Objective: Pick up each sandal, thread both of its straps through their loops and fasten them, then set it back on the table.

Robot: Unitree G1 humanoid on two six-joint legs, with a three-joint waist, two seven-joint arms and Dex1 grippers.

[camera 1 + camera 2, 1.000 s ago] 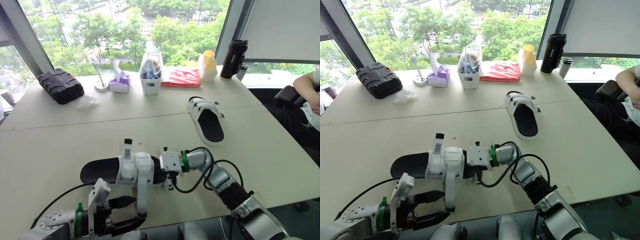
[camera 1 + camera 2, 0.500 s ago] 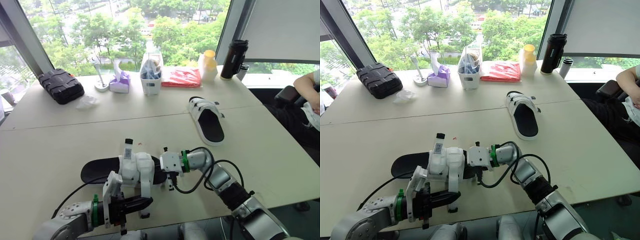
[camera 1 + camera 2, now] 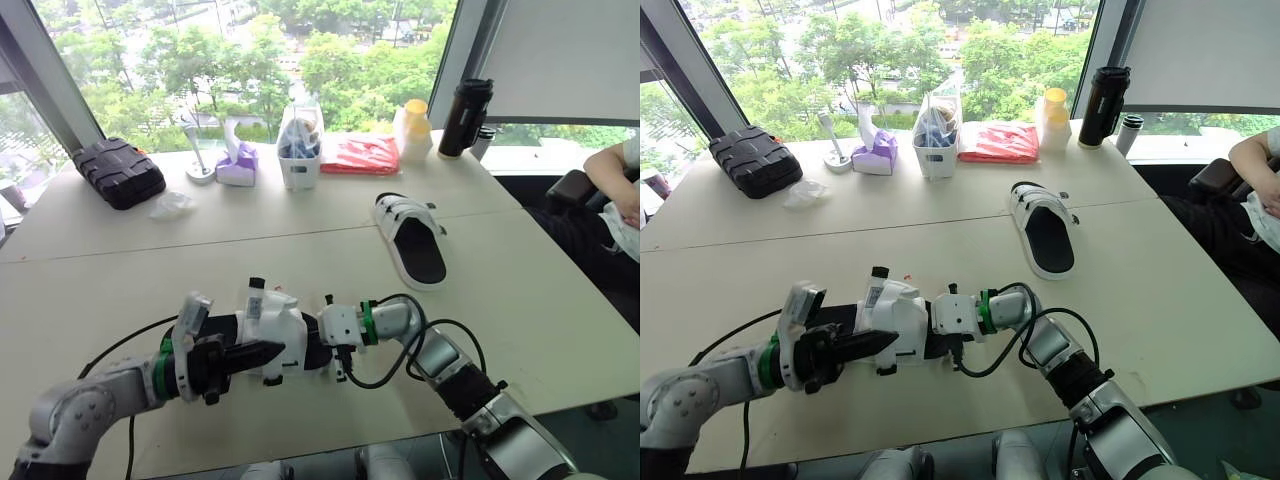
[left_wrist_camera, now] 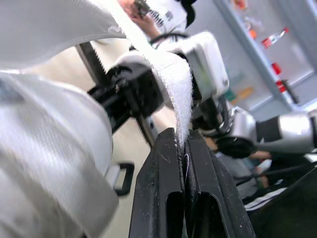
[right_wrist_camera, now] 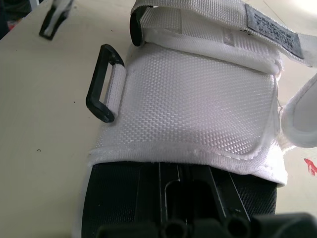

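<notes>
a wide beige surface (image 3: 520, 300) carries two sandals. the nearer one, a black-soled sandal with a white woven fabric upper (image 3: 272, 322), lies at the front edge between the two arms. a second black and white sandal (image 3: 412, 242) rests well apart, further back on the robot's right.

the near sandal looks light. its foam sole seems stiff enough to brace at one end, while the woven upper is soft and likely to fold. its loose white hook-and-loop strap (image 4: 171, 79) is thin and floppy, so it is best pinched close to its tip and kept taut. the target is a small black rectangular plastic loop (image 5: 101, 84) at the side of the upper, rigid but narrow.

the left arm lies low and nearly level over the surface, reaching in from the left. the left pincer (image 3: 275, 350) is closed on the edge of the strap. the right arm bends at the elbow and points leftward. the right pincer (image 3: 318, 338) sits against the end of the sole; whether it is clamped there cannot be told.
</notes>
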